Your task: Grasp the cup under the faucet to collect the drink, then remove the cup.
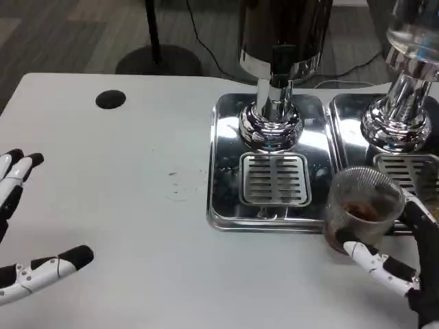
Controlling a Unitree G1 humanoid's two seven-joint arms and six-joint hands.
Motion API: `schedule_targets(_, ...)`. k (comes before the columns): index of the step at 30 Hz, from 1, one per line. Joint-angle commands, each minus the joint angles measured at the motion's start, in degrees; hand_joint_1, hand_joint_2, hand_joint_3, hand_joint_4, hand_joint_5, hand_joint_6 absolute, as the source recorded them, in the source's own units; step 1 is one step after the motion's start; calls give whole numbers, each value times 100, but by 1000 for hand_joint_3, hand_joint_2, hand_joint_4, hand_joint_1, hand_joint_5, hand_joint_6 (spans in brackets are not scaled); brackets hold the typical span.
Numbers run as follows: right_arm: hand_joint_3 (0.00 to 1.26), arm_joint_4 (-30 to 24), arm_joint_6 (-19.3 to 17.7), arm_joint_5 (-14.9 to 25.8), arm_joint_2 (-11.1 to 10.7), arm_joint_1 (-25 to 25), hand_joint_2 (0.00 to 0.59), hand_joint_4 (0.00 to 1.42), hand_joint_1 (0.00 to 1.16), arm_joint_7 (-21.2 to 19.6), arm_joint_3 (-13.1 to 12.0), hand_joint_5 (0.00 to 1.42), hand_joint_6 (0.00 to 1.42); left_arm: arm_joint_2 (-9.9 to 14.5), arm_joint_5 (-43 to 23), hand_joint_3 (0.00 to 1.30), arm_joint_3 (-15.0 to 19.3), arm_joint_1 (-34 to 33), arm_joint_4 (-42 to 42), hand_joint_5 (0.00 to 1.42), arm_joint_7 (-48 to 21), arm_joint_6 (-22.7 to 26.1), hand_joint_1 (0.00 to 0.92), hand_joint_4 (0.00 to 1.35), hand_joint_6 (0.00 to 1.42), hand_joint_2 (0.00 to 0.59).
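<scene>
So there's one cup (363,205), clear and ribbed, with a bit of brown drink at the bottom, sitting at the front edge of the trays near the right side of the tabletop (137,205), roughly in front of the gap between them. The right hand (405,253) is wrapped around it, one finger across the front near the base and dark fingers behind it on the right; most of that hand is cut off by the corner. Two shiny metal drip trays, the left tray (226,164) fully visible with its slotted grate (274,179), the right tray (346,116) partly cut off. Two dispensers: the left dispenser (274,82) and the right dispenser (405,103), both cropped at the top. Left hand (20,226) hovers far left, fingers spread, holding nothing. One dark round hole (110,99) in the tabletop.
</scene>
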Motion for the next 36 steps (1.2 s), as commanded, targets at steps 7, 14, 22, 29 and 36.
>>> schedule_targets(7,375,-334,-402,117,-2,167,232,378,763,-10,-112,288,122,114,41,76,-60,-73,-114,0,-115,79,0,0,0,66)
schedule_targets(14,375,-343,-481,124,-4,276,233,381,767,2,-141,288,122,117,56,76,-98,-118,-126,0,-146,111,0,0,0,66)
schedule_targets(22,375,-366,-590,129,5,373,234,382,769,-4,-144,288,122,119,59,77,-122,-140,-135,0,-148,134,0,0,0,72)
schedule_targets(29,375,-237,-656,118,17,358,234,382,769,-5,-121,293,122,115,59,77,-129,-150,-123,0,-151,137,0,0,0,75)
schedule_targets(36,375,93,-837,186,35,260,240,383,770,-3,-102,298,134,129,53,77,-114,-158,-131,0,-162,134,0,0,0,75)
